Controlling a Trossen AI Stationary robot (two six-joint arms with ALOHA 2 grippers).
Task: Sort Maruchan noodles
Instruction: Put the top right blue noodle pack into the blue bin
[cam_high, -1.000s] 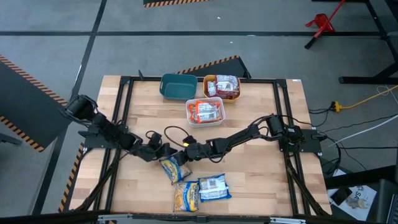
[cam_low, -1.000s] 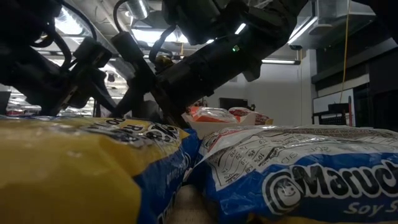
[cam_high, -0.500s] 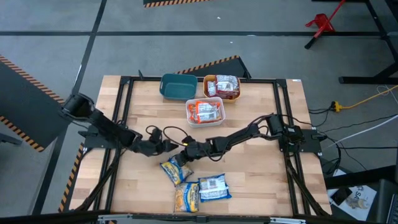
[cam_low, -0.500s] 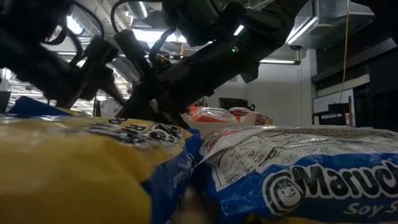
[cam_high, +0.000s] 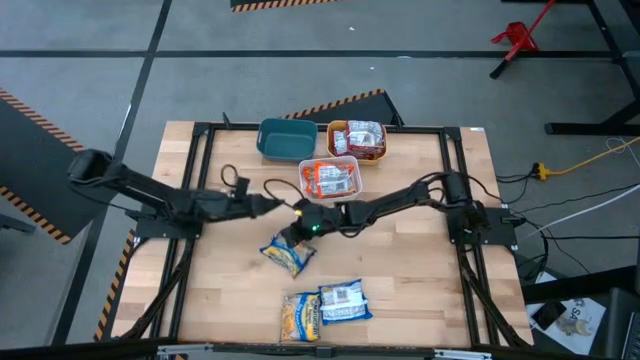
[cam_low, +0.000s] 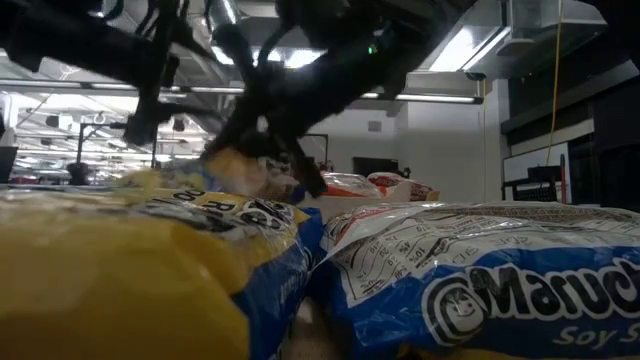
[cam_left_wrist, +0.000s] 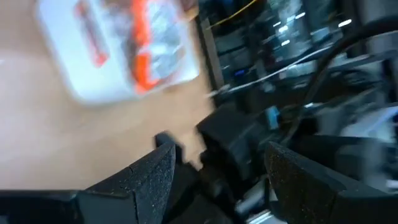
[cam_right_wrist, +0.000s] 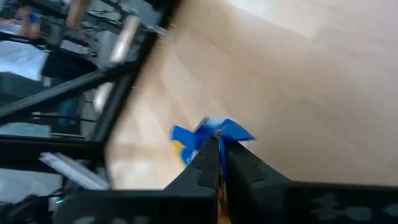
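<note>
A blue-yellow Maruchan packet (cam_high: 286, 254) hangs from my right gripper (cam_high: 298, 228) over the table's middle. In the low view the packet (cam_low: 235, 168) shows raised under that gripper (cam_low: 297, 170). My left gripper (cam_high: 272, 204) hovers open just left of it and holds nothing. Its wrist view looks past the open fingers (cam_left_wrist: 219, 153) at the white bin (cam_left_wrist: 118, 50). Two more blue-yellow packets (cam_high: 300, 316) (cam_high: 345, 301) lie flat at the near edge. Orange-red packets fill the white bin (cam_high: 330, 179). Maroon-white ones fill the orange bin (cam_high: 358, 139). My right gripper pinches the blue-yellow packet by its crimped end (cam_right_wrist: 211, 132) between both fingers, and the blue edge sticks out past the fingertips. The fingers come slanting down from the table's right. The packet hangs below them, tilted. Whether its lower end rests on the table, I cannot tell.
A teal bin (cam_high: 285, 140) sits at the far edge, left of the orange bin. Dark frame rails (cam_high: 200, 180) run along the table's left and right sides. Bare wood (cam_high: 410, 270) lies to the right of the held packet.
My right gripper has risen and drawn toward the far edge, shut on the blue-yellow packet. The packet has come up off the table and shifted toward the bins. My left gripper has pulled away from the packet, up and toward the far edge.
</note>
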